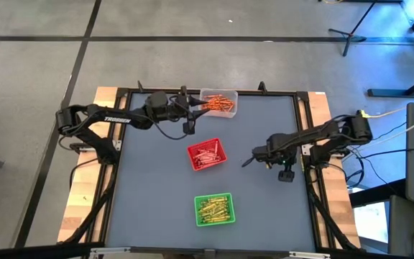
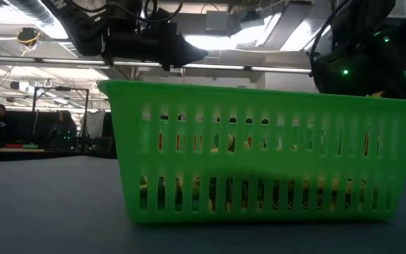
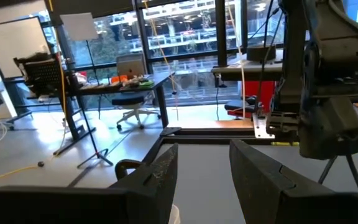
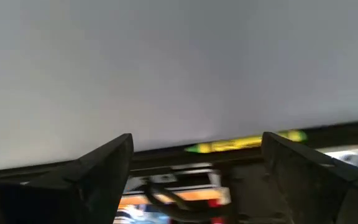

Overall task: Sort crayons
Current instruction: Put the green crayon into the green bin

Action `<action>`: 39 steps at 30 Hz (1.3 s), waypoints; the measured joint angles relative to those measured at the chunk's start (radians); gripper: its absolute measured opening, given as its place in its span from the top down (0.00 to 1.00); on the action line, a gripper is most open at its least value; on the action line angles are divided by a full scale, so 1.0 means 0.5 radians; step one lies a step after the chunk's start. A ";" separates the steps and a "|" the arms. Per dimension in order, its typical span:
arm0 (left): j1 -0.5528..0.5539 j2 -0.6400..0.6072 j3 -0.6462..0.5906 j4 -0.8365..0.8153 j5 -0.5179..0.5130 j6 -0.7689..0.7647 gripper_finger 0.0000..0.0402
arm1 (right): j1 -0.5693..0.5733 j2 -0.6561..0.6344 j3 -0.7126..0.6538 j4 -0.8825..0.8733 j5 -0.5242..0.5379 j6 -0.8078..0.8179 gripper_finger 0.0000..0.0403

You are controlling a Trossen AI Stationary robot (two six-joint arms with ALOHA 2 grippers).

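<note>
there, a yellow-green crayon [image 4: 247,142] just beyond the open right tool [image 4: 194,171]

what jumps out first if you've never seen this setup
Three small trays lie in a rough line down the dark table: a clear tray of orange crayons at the far edge, a red tray mid-table, a green tray nearest. The left end effector reaches the clear tray's side; the right end effector waits open.
</note>
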 joint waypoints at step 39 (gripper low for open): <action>-0.001 0.000 0.000 -0.028 0.003 -0.002 0.68 | -0.001 0.649 -0.194 0.046 0.272 -0.167 0.13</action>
